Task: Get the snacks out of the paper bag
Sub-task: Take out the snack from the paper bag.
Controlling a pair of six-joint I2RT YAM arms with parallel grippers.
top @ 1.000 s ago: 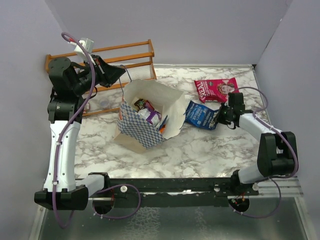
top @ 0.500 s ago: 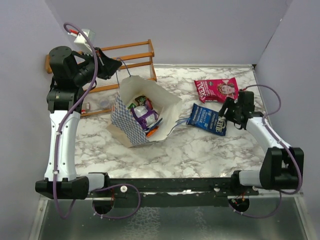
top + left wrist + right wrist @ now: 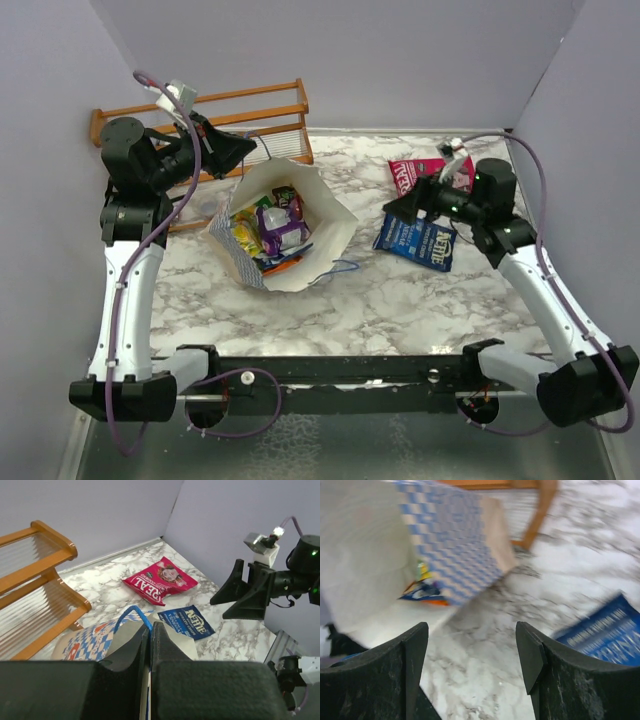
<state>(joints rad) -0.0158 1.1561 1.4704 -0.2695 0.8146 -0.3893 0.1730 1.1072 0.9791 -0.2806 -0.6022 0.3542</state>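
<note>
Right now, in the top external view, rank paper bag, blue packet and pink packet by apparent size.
1. paper bag, largest.
2. blue packet and pink packet: unsure, since the right arm covers part of the pink one.

A matt cream paper bag (image 3: 328,207) on the smooth, marble-patterned table (image 3: 400,300). The pink packet (image 3: 161,578) and blue packet (image 3: 425,243) show glossy, crinkled film. At the far left corner, a lightly sheened wooden rack (image 3: 250,96).

right jaws: raised off blue packet (image 3: 425,243), spread | paper bag (image 3: 335,215): dragged left, mouth upward
</note>
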